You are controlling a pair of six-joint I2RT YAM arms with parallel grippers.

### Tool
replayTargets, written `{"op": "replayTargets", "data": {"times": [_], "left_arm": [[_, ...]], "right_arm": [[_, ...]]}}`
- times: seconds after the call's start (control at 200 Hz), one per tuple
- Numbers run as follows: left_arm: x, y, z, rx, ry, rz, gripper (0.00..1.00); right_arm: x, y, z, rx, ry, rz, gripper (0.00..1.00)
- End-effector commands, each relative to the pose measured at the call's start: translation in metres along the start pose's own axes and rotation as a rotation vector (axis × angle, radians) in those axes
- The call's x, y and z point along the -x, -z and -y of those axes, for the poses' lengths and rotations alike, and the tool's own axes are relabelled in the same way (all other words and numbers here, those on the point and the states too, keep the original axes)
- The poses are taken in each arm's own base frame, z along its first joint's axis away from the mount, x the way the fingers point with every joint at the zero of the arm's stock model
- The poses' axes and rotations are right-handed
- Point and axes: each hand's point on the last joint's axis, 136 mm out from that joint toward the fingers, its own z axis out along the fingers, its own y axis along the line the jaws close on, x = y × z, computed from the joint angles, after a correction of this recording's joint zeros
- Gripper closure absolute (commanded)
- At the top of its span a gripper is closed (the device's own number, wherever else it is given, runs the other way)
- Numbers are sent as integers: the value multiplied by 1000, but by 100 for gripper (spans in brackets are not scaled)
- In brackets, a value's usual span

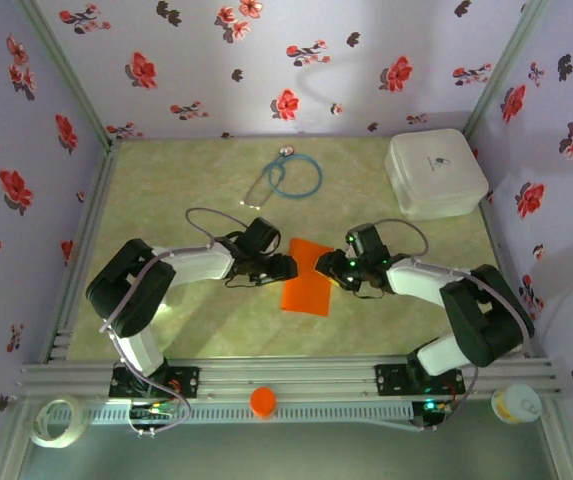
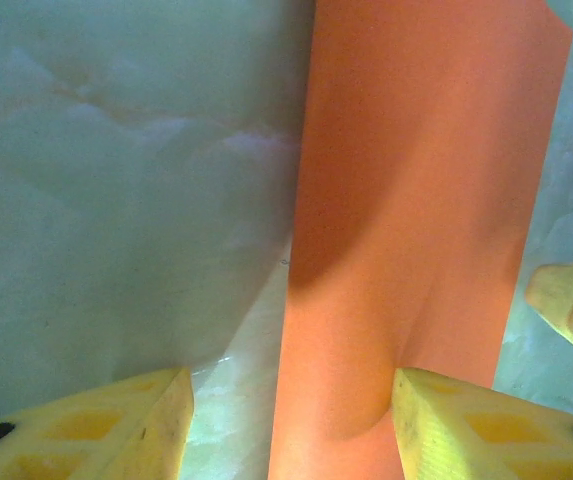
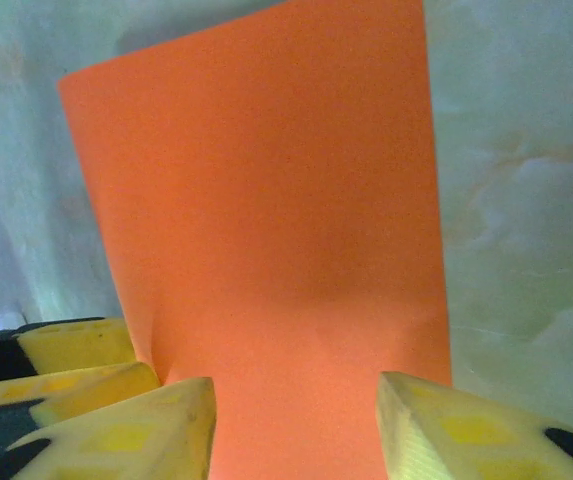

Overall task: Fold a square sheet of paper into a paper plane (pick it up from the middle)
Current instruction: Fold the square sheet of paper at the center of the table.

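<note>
Orange paper (image 1: 307,280) between left pincer (image 1: 288,268), right pincer (image 1: 329,268).

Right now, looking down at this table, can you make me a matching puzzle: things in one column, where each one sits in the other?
Things:
1. orange sheet of paper
2. white rounded box
3. blue stethoscope
4. small orange cap

Places:
A. far right corner of the table
B. on the metal frame at the near edge
C. middle of the table
D. far side, near the back wall's centre

Pairs: 1-C, 2-A, 3-D, 4-B
</note>
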Motion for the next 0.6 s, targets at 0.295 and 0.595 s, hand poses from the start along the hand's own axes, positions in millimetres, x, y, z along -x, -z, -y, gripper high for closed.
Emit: {"op": "replayTargets", "data": {"times": [0.295, 0.595], "left_arm": [[12, 27, 10, -75, -31, 85, 37], [5, 19, 17, -95, -84, 11, 31]], "right_arm": [[-3, -26, -25, 69, 14, -58, 67], [-2, -32, -30, 123, -19, -53, 69]]}}
